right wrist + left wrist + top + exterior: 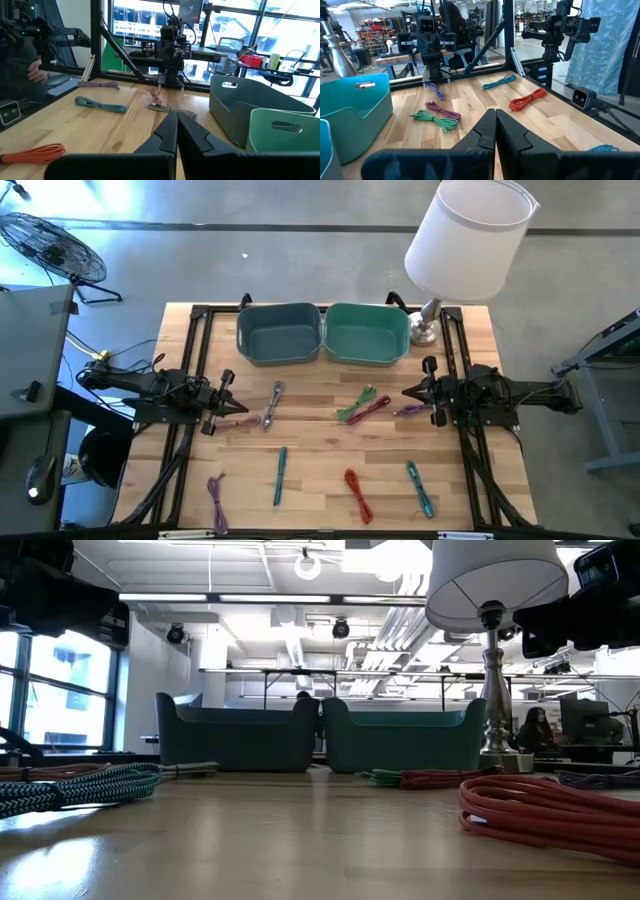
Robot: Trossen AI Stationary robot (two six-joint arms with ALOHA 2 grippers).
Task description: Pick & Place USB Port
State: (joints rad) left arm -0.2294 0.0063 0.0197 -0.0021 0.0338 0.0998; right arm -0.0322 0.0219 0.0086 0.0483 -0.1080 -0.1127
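Several coiled USB cables lie flat on the wooden table [320, 450]: a pink one [238, 422] just ahead of my left gripper [233, 395], a grey one [273, 402], a green and magenta pair [362, 406], and a purple one [410, 410] by my right gripper [406, 392]. Nearer the near edge lie a teal cable [281, 475], a purple cable [217, 500], a red cable [357, 493] and a blue-green cable [421, 487]. Both grippers hover above the table, pointing at each other. The fingers of each are shut and hold nothing, as seen on the left gripper [495, 117] and the right gripper [176, 120].
A grey-blue bin [280, 333] and a green bin [367, 333] stand side by side at the far edge. A lamp with a white shade [468, 235] stands on its base [424, 332] at the far right corner. Black frame rails [195, 350] run along both sides.
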